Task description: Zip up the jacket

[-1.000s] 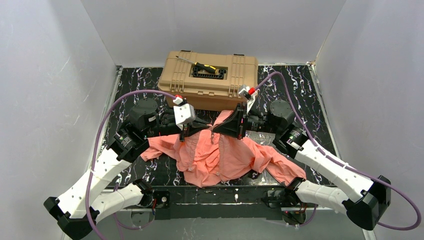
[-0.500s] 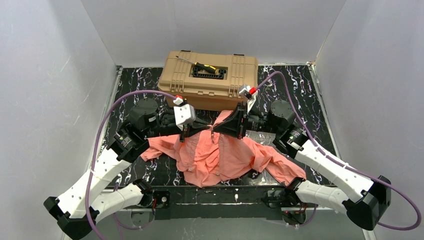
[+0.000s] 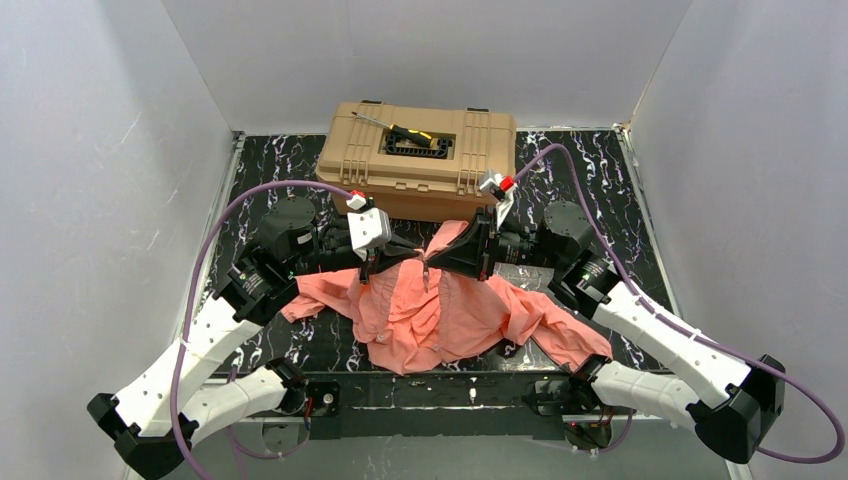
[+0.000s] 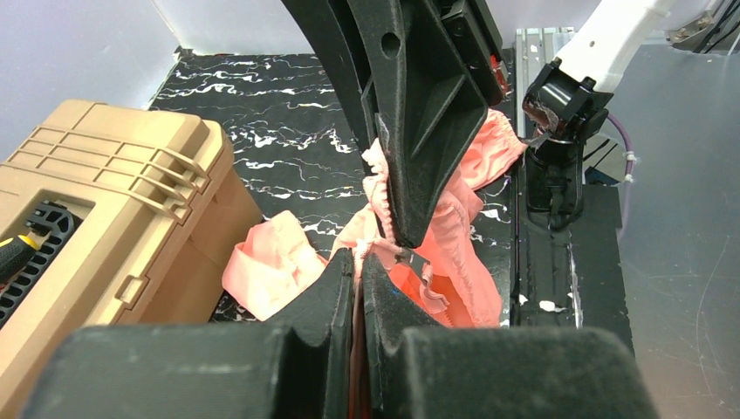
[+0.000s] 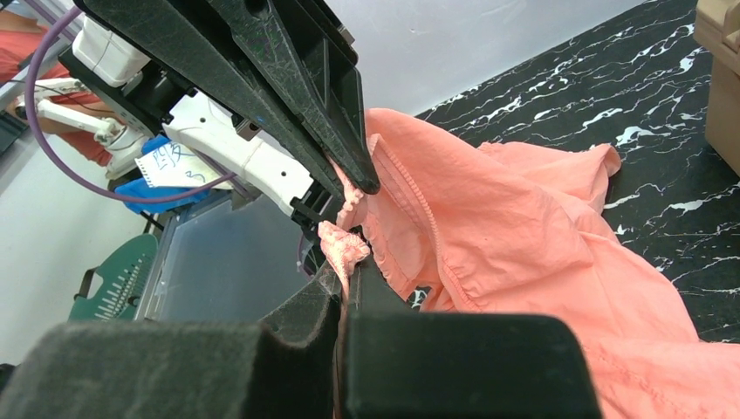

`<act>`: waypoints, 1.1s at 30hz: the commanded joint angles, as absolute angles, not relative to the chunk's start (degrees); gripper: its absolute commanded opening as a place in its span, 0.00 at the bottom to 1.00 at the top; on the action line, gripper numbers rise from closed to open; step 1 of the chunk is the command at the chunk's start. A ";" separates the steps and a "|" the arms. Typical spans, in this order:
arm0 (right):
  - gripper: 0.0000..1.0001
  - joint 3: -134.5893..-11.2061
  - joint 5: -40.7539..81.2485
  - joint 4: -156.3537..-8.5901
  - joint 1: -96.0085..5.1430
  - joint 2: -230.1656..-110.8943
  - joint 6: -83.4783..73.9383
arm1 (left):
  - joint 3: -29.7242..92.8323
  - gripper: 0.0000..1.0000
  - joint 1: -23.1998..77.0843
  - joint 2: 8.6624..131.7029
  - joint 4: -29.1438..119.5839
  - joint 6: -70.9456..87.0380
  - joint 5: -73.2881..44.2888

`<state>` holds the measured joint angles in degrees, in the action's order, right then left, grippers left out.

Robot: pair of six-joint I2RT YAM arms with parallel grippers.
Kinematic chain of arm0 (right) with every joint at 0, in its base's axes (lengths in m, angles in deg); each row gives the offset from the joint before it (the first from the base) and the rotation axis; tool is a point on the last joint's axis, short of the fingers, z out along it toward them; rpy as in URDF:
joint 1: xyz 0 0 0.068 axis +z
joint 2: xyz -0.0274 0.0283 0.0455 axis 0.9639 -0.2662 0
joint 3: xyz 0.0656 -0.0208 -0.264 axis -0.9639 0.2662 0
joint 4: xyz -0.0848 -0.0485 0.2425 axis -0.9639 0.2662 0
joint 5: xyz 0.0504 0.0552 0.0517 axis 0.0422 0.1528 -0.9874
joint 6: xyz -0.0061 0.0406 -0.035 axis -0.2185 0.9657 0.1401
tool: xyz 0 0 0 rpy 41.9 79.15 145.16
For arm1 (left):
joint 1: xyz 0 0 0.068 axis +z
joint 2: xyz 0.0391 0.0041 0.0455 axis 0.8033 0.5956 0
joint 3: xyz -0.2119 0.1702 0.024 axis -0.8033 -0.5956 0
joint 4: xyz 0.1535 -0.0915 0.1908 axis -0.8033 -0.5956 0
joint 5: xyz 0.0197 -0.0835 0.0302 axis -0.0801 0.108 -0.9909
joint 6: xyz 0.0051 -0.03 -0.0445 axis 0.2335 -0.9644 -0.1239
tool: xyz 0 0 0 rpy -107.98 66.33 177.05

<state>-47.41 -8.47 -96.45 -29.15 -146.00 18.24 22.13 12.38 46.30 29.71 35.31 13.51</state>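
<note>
The salmon-pink jacket (image 3: 440,315) lies crumpled on the black marbled table, its collar end lifted toward the tan toolbox (image 3: 420,155). My left gripper (image 3: 413,256) is shut on the jacket's front edge near the collar; the left wrist view shows pink fabric pinched between its fingers (image 4: 336,288). My right gripper (image 3: 432,262) faces it tip to tip and is shut on the jacket's opposite edge; the right wrist view shows a pink fold (image 5: 345,247) pinched in its jaws. The zipper teeth (image 4: 381,196) run up beside the right gripper's tip.
The toolbox stands just behind the grippers with a black-and-yellow tool (image 3: 415,135) on its lid. White walls close in the left, right and back. The jacket's sleeves spread left (image 3: 310,297) and right (image 3: 560,335) near the table's front rail (image 3: 440,385).
The right arm has shifted very slightly; both grippers stay shut on the jacket's collar end.
</note>
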 commanded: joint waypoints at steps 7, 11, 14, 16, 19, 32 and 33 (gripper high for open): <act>0.01 -49.97 -10.33 -97.17 -28.94 -145.43 17.73 | 24.27 0.00 12.22 45.24 29.78 35.88 12.89; 0.01 -50.31 -9.49 -96.42 -28.94 -145.16 17.33 | 24.26 0.00 12.14 45.29 29.67 35.84 13.16; 0.01 -50.47 -9.00 -96.34 -28.94 -144.96 17.22 | 24.46 0.00 12.17 45.53 29.67 35.74 13.60; 0.01 -50.56 -8.85 -96.25 -28.94 -145.06 17.09 | 24.51 0.00 12.17 45.67 29.63 35.72 13.97; 0.01 -50.73 -8.27 -96.25 -28.94 -144.93 16.85 | 24.64 0.00 12.21 45.87 29.66 35.75 14.52; 0.01 -51.13 -8.14 -96.84 -28.94 -145.10 16.59 | 24.97 0.00 12.06 46.48 29.02 35.80 15.77; 0.01 -51.14 -8.10 -96.97 -28.94 -145.09 16.61 | 25.01 0.00 12.07 46.46 28.97 35.76 15.89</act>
